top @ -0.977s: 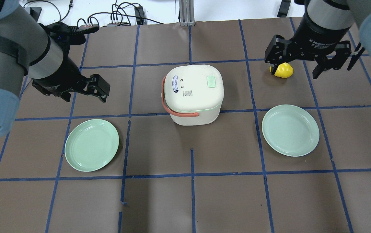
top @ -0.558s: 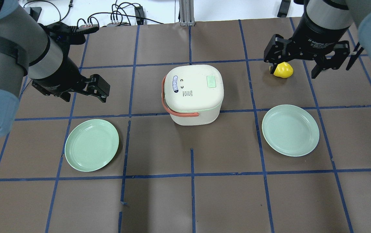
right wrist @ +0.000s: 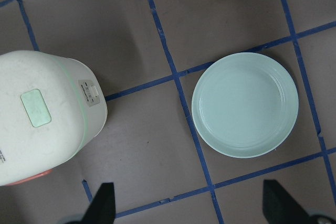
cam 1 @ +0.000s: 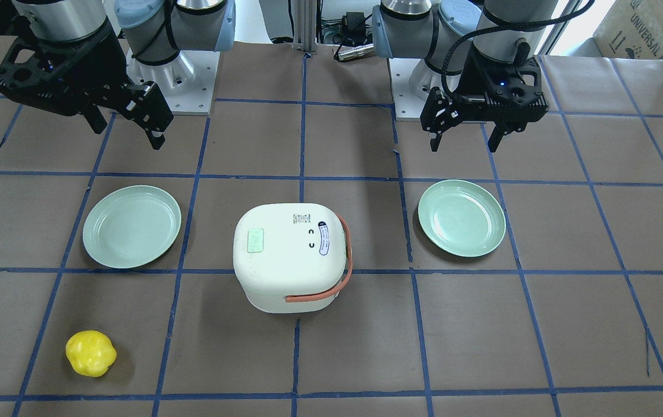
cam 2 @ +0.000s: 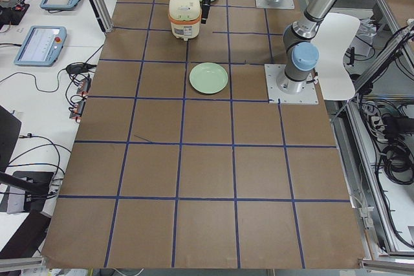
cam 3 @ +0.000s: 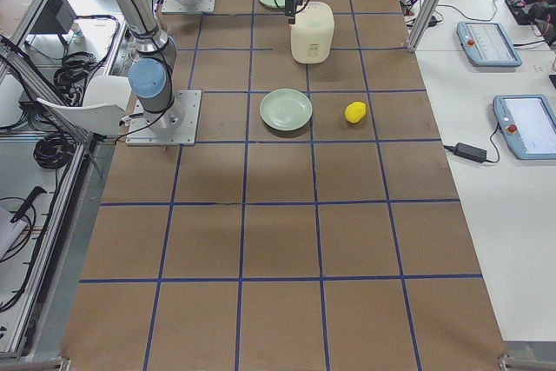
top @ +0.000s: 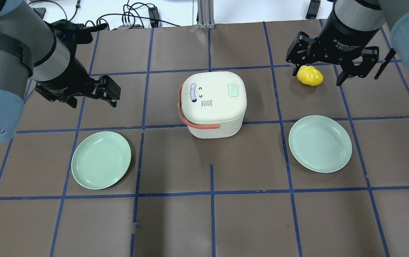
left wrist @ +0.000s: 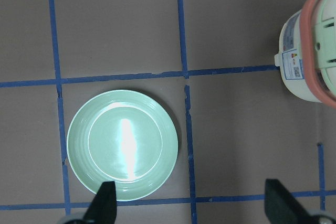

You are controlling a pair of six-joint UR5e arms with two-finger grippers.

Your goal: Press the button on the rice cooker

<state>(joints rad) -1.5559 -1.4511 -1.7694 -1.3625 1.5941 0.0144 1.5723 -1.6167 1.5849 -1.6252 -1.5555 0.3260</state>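
Rice cooker [top: 211,103]: smooth white rounded box, orange-red strap handle [top: 180,107], centred between my arms. Left gripper [cam 1: 463,139] and right gripper [cam 1: 127,132] hang either side of it, well apart, jaws spread wide, empty. Glossy round left plate [top: 100,160] and right plate [top: 320,143], pale green, flank it.

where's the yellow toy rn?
Overhead view: the yellow toy lies on the table's right half, far side from the robot, beyond the right green plate and right of the rice cooker.
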